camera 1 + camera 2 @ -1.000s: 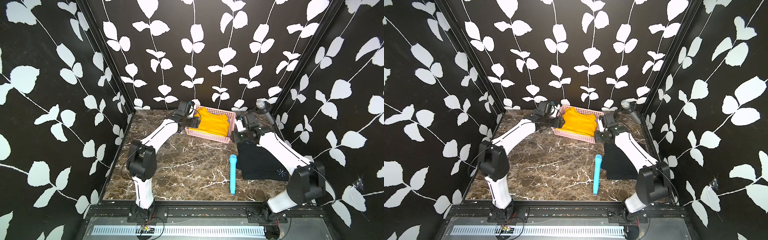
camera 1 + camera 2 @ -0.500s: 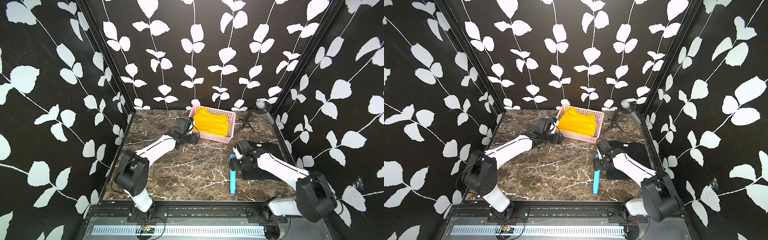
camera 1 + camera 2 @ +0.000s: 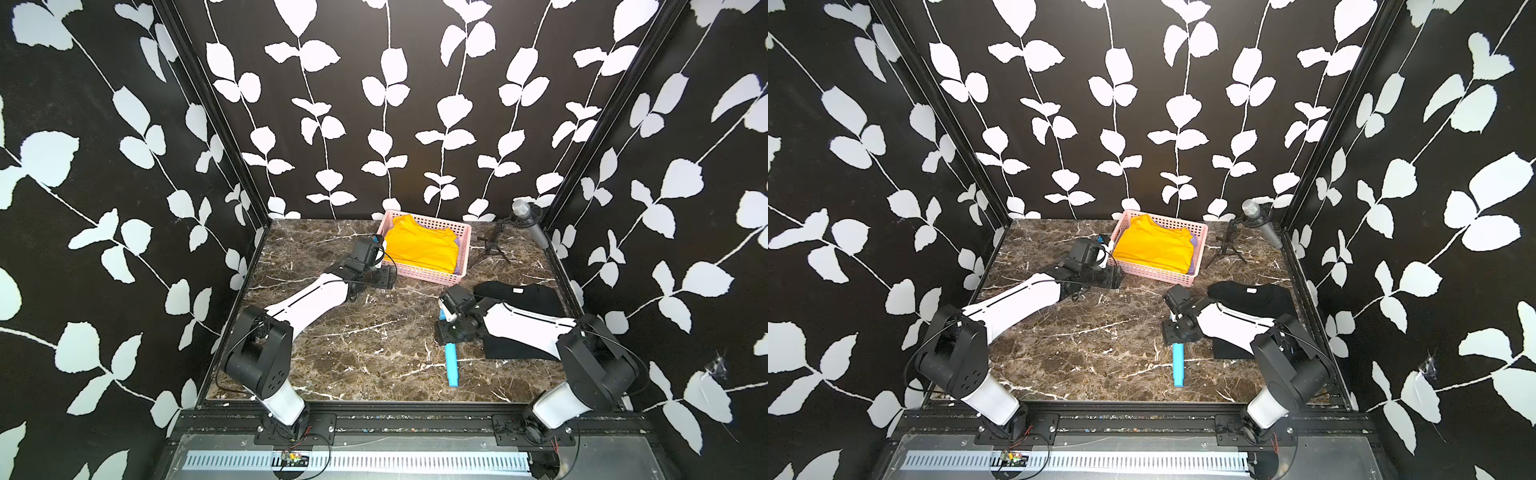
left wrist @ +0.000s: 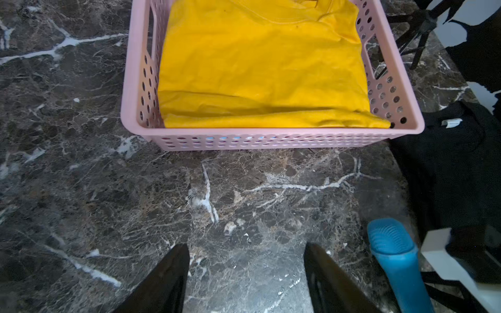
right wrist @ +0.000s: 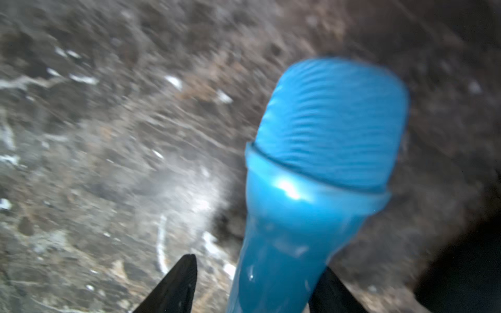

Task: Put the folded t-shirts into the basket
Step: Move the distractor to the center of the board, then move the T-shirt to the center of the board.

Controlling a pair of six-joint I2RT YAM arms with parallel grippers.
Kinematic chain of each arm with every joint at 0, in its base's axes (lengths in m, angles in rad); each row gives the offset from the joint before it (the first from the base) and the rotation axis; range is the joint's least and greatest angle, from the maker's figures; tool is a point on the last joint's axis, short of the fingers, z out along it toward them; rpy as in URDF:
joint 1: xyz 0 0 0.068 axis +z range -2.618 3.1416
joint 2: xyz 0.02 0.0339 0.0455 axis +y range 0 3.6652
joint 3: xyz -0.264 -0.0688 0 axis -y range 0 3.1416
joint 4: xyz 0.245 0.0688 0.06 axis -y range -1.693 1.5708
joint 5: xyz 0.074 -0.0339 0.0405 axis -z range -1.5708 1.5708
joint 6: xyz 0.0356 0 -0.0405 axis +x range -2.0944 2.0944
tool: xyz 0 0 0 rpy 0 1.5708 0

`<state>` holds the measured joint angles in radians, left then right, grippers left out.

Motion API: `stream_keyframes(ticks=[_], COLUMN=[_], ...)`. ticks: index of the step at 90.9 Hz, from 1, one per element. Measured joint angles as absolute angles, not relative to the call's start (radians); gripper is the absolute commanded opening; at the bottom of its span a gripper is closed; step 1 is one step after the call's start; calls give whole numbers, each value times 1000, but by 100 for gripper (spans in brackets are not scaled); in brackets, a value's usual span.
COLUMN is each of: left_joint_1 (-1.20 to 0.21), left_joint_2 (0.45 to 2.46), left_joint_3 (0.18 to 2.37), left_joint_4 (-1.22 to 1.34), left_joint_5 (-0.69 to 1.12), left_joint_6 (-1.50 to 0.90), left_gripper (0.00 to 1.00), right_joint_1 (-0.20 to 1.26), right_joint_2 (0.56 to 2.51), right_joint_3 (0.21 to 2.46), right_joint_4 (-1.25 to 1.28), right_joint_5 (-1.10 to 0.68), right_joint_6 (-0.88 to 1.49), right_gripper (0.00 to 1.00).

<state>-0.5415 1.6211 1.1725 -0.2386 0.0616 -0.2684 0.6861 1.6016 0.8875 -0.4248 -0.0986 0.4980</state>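
Fetching the black t-shirt [image 3: 536, 301], lying on the tabletop [image 3: 374, 332] near the basket [image 3: 419, 275] that holds the yellow t-shirt [image 3: 419, 249], means shifting the right tool [image 5: 260, 264], parted astride the toy microphone [image 5: 325, 135] without clamping it, onto the fabric's edge; the left tool [image 4: 246, 244] hangs parted, empty.

A blue toy microphone [image 3: 451, 365] lies on the marble tabletop [image 3: 365, 340], a grey tripod microphone [image 3: 534, 227] stands far back
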Motion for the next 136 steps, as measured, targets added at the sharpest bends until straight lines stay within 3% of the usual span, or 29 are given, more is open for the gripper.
stream_keyframes(ticks=[14,51,73,93,114,136], left_joint_1=[-541,-536,-536,-536,-536,-536], left_joint_2=[1621,1621,1619,1607,1601,1601], left_joint_3=[1172,1172,1169,1143,1121,1113], left_joint_4=[-239,-241,-241,-240,-234,-233], left_joint_5=[47,34,32,49,87,99], left_joint_6=[-264,-257,-250,-255,-272,-278], left_gripper=[70,70,70,70,70,70], right_joint_1=[703,703,661,505,358,320], right_joint_2=[1666,1668,1467,1353,1459,1621], right_joint_3=[929,938,928,925,925,925], right_joint_4=[-424,-403,-442,-509,-629,-604], right_joint_5=[-69,-116,-117,-65,99,40], right_joint_6=[490,475,475,452,400,377], right_gripper=[60,72,76,72,67,60])
